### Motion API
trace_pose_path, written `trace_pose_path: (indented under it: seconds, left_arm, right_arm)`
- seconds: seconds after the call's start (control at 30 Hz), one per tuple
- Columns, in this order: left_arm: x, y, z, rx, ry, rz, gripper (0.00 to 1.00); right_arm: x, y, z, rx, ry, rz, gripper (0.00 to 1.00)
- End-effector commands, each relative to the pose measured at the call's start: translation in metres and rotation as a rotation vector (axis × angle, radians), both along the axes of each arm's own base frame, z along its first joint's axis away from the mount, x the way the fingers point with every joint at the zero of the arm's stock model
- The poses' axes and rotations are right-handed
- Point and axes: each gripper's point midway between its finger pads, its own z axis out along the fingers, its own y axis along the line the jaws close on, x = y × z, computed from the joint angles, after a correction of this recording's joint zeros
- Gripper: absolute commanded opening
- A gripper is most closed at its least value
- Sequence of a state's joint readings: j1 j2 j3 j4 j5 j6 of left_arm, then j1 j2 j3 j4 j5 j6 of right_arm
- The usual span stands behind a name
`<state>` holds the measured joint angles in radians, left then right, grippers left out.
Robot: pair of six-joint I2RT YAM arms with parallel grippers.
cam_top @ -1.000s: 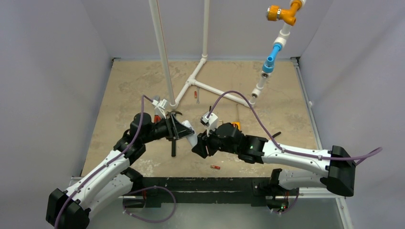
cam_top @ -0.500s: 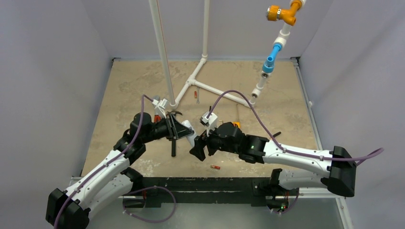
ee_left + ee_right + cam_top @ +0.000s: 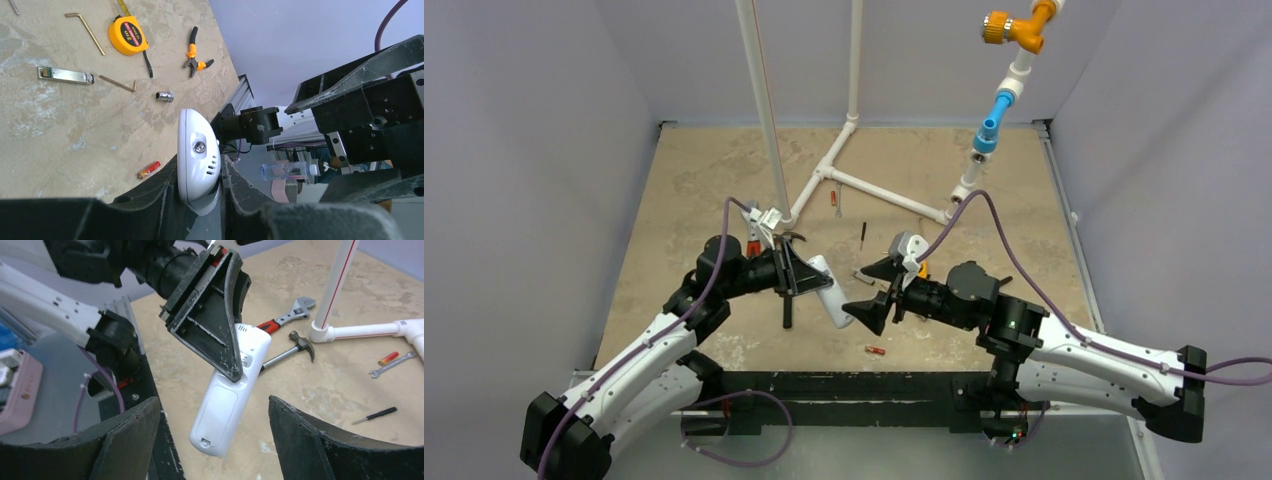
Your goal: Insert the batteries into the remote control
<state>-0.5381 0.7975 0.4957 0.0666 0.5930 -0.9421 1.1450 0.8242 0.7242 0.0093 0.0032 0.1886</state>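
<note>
White plastic back faces me: my left hand (image 3: 802,272) clamps the remote control (image 3: 832,291) near its upper end, lifted off the counter (image 3: 694,180) with the lower end tilted down. The battery cover (image 3: 216,412) looks shut, I judge, so I should press at its latch end and slide it off squarely while the left grip braces against the push. My right hand (image 3: 874,292) hovers just beside the remote, fingers spread wide and holding nothing, forearm reaching in low. One battery (image 3: 876,351) lies on the counter below, near the front edge.
</note>
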Motion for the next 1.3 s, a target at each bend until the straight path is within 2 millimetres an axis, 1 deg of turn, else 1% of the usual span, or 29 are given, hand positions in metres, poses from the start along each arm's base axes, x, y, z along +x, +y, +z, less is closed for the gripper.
trace_pose_path:
  seconds: [0.0,0.07,0.17,0.3,0.47,0.6,0.7,0.93,1.03,1.07,1.27]
  left_arm:
    - [-0.009,-0.008,0.012,-0.046,-0.066,-0.093,0.0]
    - [-0.014,-0.011,0.013,-0.067,-0.07,-0.132,0.0]
    - [-0.021,-0.013,0.013,-0.078,-0.068,-0.183,0.0]
    - [-0.025,-0.013,0.009,-0.072,-0.061,-0.201,0.0]
    - [-0.03,-0.017,0.006,-0.08,-0.04,-0.232,0.0]
    - [-0.033,-0.02,0.007,-0.098,-0.041,-0.249,0.0]
    - [-0.036,-0.021,0.009,-0.102,-0.045,-0.262,0.0]
    - [-0.037,-0.023,0.011,-0.106,-0.045,-0.274,0.0]
    - [-0.037,-0.025,0.012,-0.112,-0.041,-0.277,0.0]
    - [-0.037,-0.026,0.013,-0.116,-0.041,-0.281,0.0]
    - [-0.036,-0.03,0.015,-0.119,-0.038,-0.285,0.0]
  right_arm:
    - [-0.003,-0.011,-0.03,-0.157,-0.19,0.083,0.77]
    - [-0.002,-0.018,-0.038,-0.201,-0.216,0.079,0.77]
    - [-0.014,-0.025,-0.043,-0.242,-0.306,0.176,0.76]
    - [-0.029,-0.028,-0.033,-0.215,-0.434,0.273,0.71]
    - [-0.05,-0.025,-0.033,-0.177,-0.569,0.42,0.64]
    - [-0.057,-0.017,-0.037,-0.154,-0.617,0.483,0.56]
    - [-0.057,-0.011,-0.044,-0.172,-0.623,0.509,0.52]
    - [-0.055,-0.003,-0.054,-0.215,-0.628,0.535,0.46]
    - [-0.055,0.0,-0.061,-0.237,-0.625,0.538,0.46]
    - [-0.054,0.002,-0.058,-0.229,-0.637,0.528,0.45]
    - [-0.055,0.006,-0.063,-0.243,-0.639,0.523,0.45]
